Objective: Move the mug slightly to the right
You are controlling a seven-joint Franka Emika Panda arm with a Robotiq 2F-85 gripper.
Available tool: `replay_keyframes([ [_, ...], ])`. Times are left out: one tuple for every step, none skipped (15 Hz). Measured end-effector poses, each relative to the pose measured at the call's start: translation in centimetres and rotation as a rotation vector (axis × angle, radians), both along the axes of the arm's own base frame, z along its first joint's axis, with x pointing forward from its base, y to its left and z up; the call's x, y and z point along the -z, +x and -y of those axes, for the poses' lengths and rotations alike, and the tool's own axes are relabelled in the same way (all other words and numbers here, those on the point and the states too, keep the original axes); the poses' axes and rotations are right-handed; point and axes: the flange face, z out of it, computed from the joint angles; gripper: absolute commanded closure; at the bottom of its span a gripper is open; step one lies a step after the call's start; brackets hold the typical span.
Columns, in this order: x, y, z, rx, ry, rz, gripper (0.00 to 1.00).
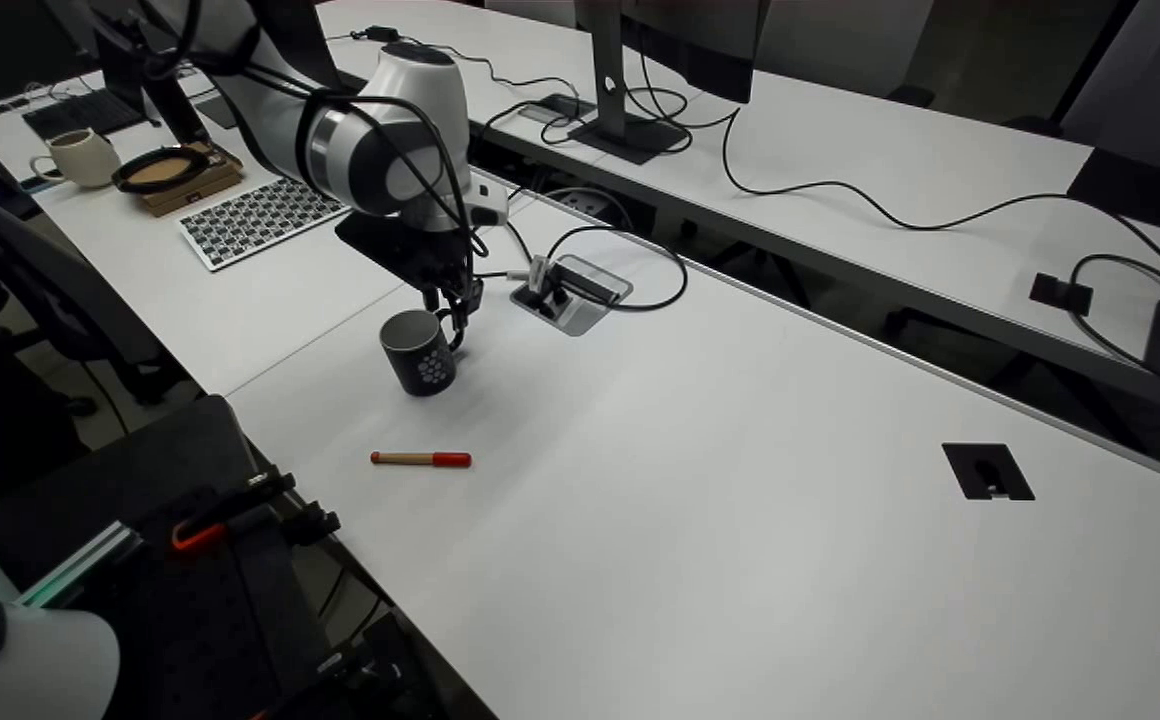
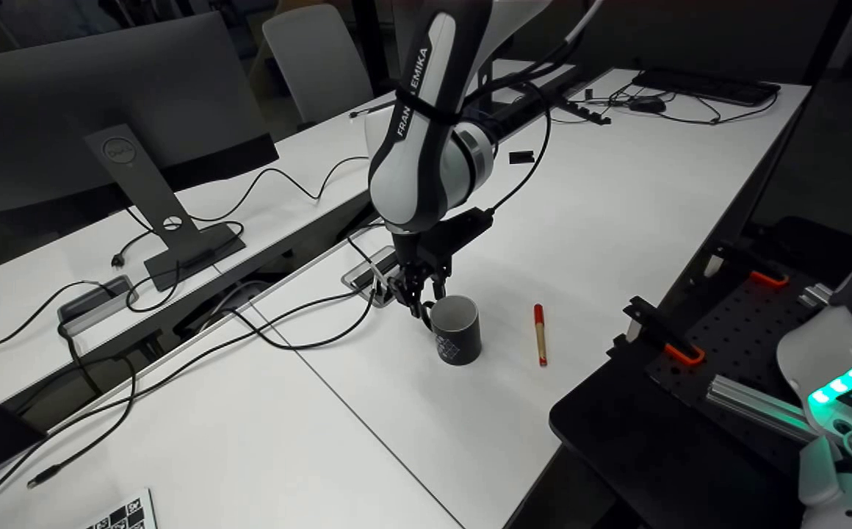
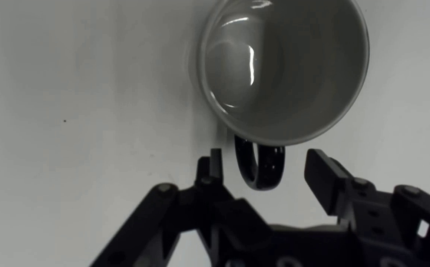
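Observation:
The mug (image 1: 418,352) is small and dark, with a pale inside and a patterned patch on its side. It stands upright on the white table in both exterior views (image 2: 457,339). In the wrist view the mug (image 3: 289,74) shows from above, its black loop handle pointing toward my gripper. My gripper (image 3: 262,157) is open, with one finger on each side of the handle and a gap to both. In the exterior views the gripper (image 1: 447,318) is low at the handle side of the mug, pointing down (image 2: 428,303).
A red-ended stick (image 1: 421,459) lies near the mug, also seen in an exterior view (image 2: 540,334). A table socket panel (image 1: 580,290) with looping cables is behind the gripper. A checkered board (image 1: 260,222) and a pale cup (image 1: 83,158) are farther along the table.

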Motion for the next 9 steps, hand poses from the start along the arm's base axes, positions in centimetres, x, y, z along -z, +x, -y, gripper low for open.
replay_keyframes([
  [0.01, 0.01, 0.03, 0.001, -0.001, 0.0, 0.79],
  [0.03, 0.01, 0.04, 0.002, -0.001, 0.0, 0.88],
  [0.03, 0.01, 0.05, 0.003, -0.001, 0.0, 0.95],
  [0.04, 0.02, 0.05, 0.003, -0.001, 0.0, 0.99],
  [0.04, 0.02, 0.04, 0.003, -0.001, 0.0, 0.99],
  [0.03, 0.03, 0.03, 0.004, -0.001, 0.0, 0.96],
  [0.03, 0.04, 0.04, 0.004, -0.001, 0.0, 0.96],
  [0.03, 0.04, 0.04, 0.004, -0.001, 0.0, 0.96],
  [0.03, 0.04, 0.04, 0.004, -0.001, 0.0, 0.96],
])
